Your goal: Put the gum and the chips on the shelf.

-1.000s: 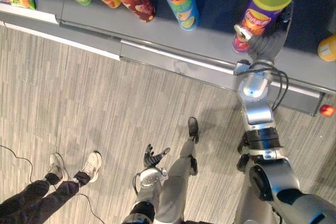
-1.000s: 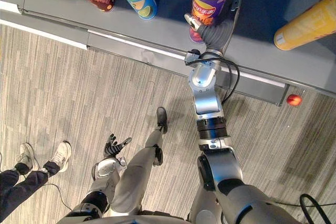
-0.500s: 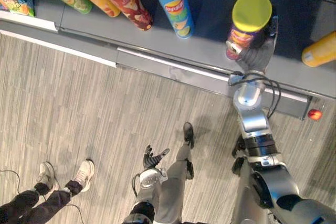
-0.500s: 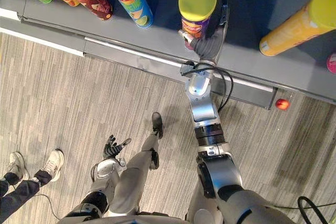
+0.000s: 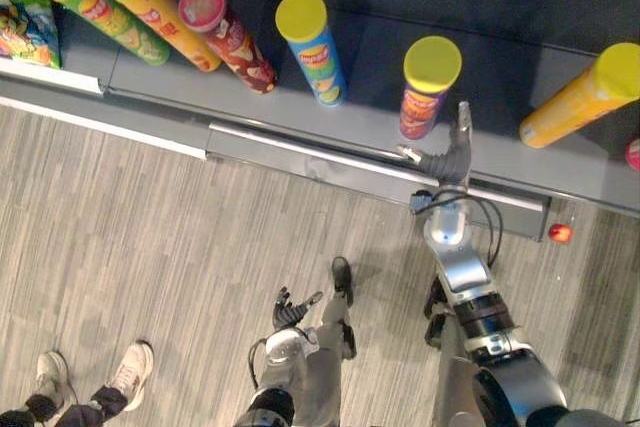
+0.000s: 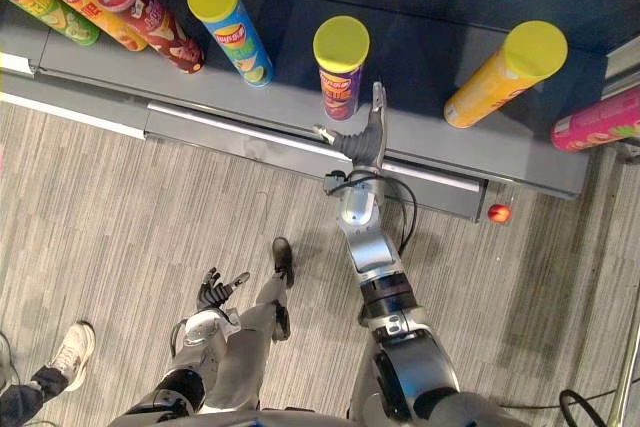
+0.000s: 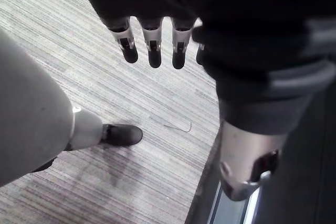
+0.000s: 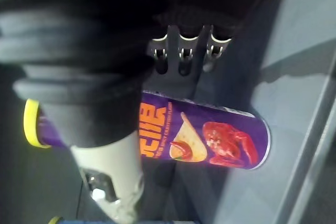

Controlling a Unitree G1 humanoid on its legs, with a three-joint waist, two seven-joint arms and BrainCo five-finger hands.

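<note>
The right hand [image 5: 445, 155] is released: its fingers [image 5: 463, 122] are straight and point away from the robot over the front edge of the shelf [image 5: 280, 117], with the thumb spread out to the left. The right arm reaches straight forward from the lower right, the wrist just above the shelf's near lip. The hand grasps nothing. The purple chips can [image 5: 424, 97] stands upright on the shelf just to the left of the fingers and beyond the thumb, apart from both; the right wrist view shows the can lying free past the straight fingers.

The shelf is a long grey ledge running from left to right across the far side, with a dark back wall. The striped grey floor [image 5: 150, 227] lies near of it.

The purple can is one of a row of tall cans standing on the shelf. From the left there are a green can [image 5: 95, 9], an orange can [image 5: 160, 12], a red can with a pink lid [image 5: 228, 35] and a blue can [image 5: 312, 47]. To the right of the purple can is another orange can [image 5: 575, 102], then a pink can [image 6: 600, 119]. Snack bags [image 5: 22, 22] sit at the far left end.

The left hand [image 5: 288, 310] hangs low over the floor, fingers loosely spread and empty.

A person's white shoes [image 5: 128, 375] show at the near left. A small red round thing [image 5: 560, 233] lies on the floor by the shelf at the right.
</note>
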